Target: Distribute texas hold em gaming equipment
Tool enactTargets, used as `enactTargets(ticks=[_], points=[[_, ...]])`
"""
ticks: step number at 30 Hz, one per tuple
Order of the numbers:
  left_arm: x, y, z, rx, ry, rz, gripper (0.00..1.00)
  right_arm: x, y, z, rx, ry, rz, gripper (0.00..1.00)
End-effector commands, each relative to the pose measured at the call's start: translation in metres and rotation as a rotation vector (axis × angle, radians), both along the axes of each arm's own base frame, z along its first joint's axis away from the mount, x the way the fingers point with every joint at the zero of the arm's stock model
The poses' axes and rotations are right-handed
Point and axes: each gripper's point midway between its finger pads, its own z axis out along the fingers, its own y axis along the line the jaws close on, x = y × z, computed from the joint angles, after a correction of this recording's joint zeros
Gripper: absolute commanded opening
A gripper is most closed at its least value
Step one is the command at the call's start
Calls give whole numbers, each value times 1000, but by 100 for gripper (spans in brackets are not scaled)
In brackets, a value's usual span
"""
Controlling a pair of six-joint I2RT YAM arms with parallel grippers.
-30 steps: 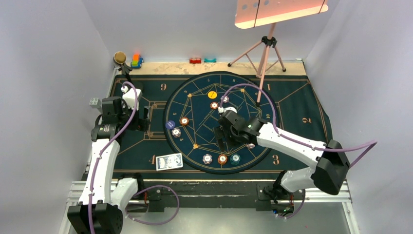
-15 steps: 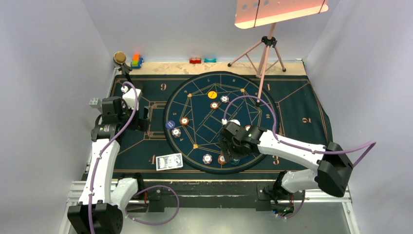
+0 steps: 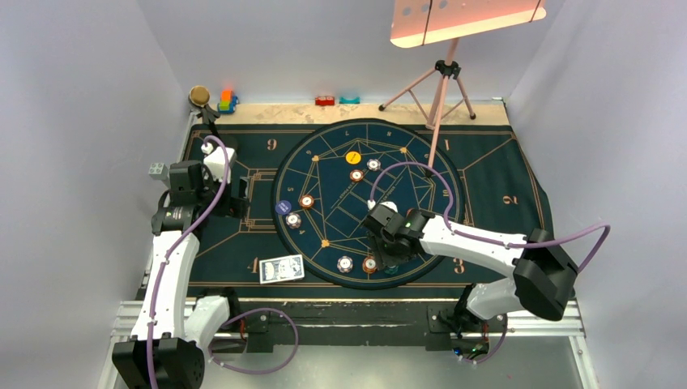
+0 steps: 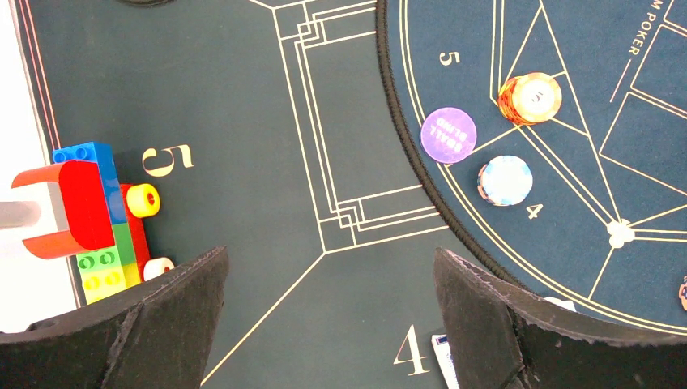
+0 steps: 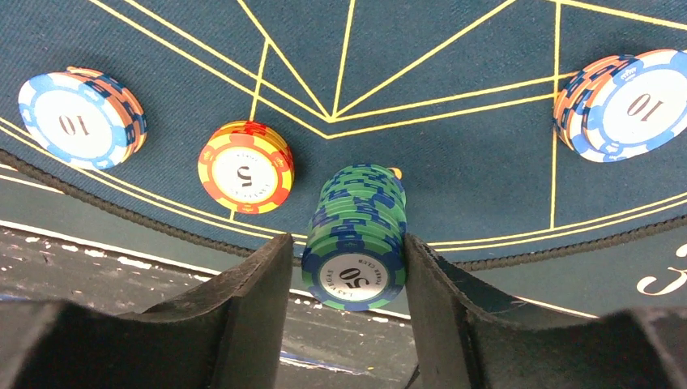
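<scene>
Squarely, the green chip stack (image 5: 356,212) sits between the right pincer's (image 5: 347,247) fingers.

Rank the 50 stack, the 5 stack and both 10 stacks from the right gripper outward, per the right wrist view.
1. The green-and-blue 50 stack, between the right gripper fingers.
2. The red-and-yellow 5 stack, just left of it.
3. The left 10 stack and the right 10 stack, out at opposite edges: too close to call.

The top camera looks down from behind the arms (image 3: 174,267) over the whole mat (image 3: 502,162), while each wrist camera looks close past its own fingers (image 4: 162,324), sharing the mat's circle (image 3: 324,162) with it.
</scene>
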Motion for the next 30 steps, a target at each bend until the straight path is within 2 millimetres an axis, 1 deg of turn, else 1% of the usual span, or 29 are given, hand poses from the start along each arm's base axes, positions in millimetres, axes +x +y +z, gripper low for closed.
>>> enactTargets(ticks=[1, 4, 9, 13, 16, 18, 23, 28, 30], points=[[4, 1, 6, 4, -38, -6, 100, 1, 2, -2, 11, -3, -20, 53], [4, 1, 6, 4, -40, -5, 100, -1, -2, -4, -5, 2, -19, 49], [4, 1, 7, 4, -41, -5, 100, -1, -7, -6, -28, -1, -22, 45], [4, 1, 7, 4, -41, -5, 100, 1, -9, -2, -37, -13, -28, 39], [3, 1, 7, 4, -41, -5, 100, 5, -10, 7, -39, -37, -37, 32], [3, 1, 7, 4, -42, -5, 100, 9, -9, 16, -37, -55, -39, 29], [3, 1, 7, 6, -43, -4, 100, 19, -1, 37, -19, -90, -40, 25], [3, 1, 8, 5, -46, -2, 100, 30, 7, 50, -15, -115, -28, 22], [3, 1, 8, 5, -46, -3, 100, 36, 13, 55, -7, -125, -19, 22]])
